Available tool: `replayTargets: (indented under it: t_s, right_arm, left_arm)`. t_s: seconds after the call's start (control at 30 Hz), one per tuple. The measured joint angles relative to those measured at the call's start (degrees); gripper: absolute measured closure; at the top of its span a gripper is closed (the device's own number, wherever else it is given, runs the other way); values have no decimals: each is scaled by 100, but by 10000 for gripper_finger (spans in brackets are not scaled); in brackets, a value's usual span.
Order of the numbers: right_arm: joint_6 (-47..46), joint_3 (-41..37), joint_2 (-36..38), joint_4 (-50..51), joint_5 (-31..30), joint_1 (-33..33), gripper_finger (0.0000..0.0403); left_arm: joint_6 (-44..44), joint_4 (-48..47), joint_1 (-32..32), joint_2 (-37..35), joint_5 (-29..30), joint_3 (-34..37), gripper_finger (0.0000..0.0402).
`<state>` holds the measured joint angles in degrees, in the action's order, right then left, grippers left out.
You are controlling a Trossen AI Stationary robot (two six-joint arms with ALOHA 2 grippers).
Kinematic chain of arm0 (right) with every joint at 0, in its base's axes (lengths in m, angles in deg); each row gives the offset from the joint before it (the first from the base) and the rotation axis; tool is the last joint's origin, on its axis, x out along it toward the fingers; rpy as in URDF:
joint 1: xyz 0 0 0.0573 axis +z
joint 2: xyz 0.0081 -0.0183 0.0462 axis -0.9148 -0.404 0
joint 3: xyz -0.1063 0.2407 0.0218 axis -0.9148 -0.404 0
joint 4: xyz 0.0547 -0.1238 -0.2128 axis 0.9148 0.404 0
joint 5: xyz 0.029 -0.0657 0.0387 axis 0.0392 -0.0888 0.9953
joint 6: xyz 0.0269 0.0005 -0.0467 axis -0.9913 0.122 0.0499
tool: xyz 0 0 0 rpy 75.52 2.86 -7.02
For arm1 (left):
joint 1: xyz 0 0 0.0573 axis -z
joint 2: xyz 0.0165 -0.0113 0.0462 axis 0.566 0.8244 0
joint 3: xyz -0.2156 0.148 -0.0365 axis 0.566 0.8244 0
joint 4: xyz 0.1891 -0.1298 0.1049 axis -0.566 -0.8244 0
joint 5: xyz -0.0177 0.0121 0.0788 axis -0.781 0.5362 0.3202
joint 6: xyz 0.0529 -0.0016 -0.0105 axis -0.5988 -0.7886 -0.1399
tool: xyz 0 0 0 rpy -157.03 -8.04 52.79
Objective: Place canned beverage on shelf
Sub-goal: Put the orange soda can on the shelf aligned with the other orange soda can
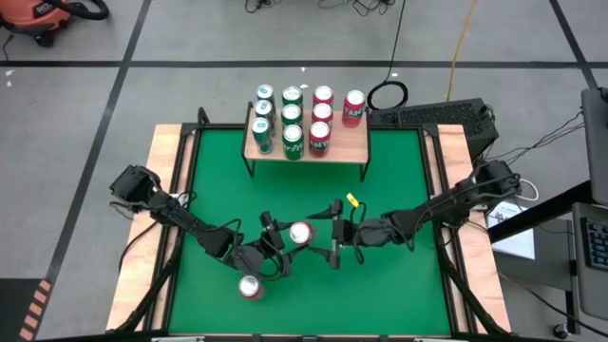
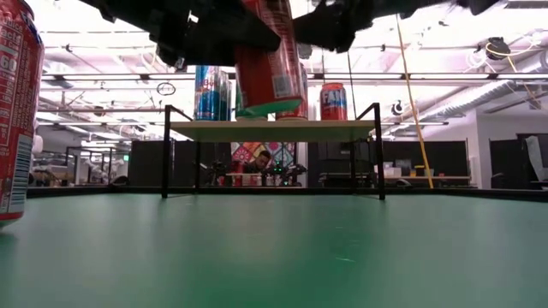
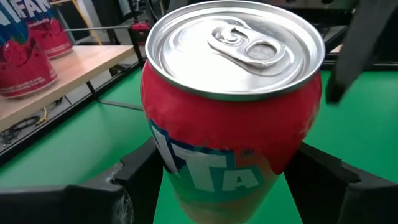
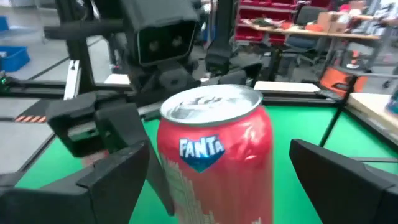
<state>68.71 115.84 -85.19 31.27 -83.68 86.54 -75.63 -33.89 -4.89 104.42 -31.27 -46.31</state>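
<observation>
A red Fanta can [image 1: 300, 233] hangs above the middle of the green table [image 1: 399, 285], with my left gripper [image 1: 285, 239] shut on it. My right gripper [image 1: 329, 237] faces it from the table's right, wide open. In the right wrist view its fingers [image 4: 112, 180] stand on either side of the can [image 4: 214, 155] with gaps showing. The shelf [image 1: 353, 142], a wooden plank on black legs, stands at the table's far edge and carries several upright cans [image 1: 292, 116]. In the low view the held can [image 2: 270, 60] floats in front of the shelf top [image 2: 342, 130]. My left gripper pinches the can's side wall [image 3: 155, 162] between its two fingers, one on each side of the body below the lid. The fingers come nearly level from the table's left. The can is lifted clear of the table, roughly upright with its lid up.
Another red can [image 1: 250, 287] stands on the table near the front edge, close to the left arm; it fills the left edge of the low view [image 2: 13, 111]. A small yellow piece [image 1: 352, 200] is fixed to the cable on my right gripper. A keyboard [image 1: 446, 116] sits off the table's right side.
</observation>
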Motion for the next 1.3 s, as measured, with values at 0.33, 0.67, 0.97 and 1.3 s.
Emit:
replayTargets:
  t_s: [0.33, 0.67, 0.97, 1.3]
  right_arm:
    - [300, 0, -444, -686, 389, -169, 44]
    - [290, 0, -527, -780, 383, -193, 109]
    - [262, -4, -287, -473, 806, -200, 107]
    - [875, -7, 420, -126, 2321, -357, 109]
  left_arm:
    - [103, -1, 0, 0, 0, -1, 128]
    - [170, -32, 4, 0, -7, 1, 125]
    - [339, 71, 106, 0, 43, -1, 32]
    - [-463, 896, 533, -31, -77, -3, 9]
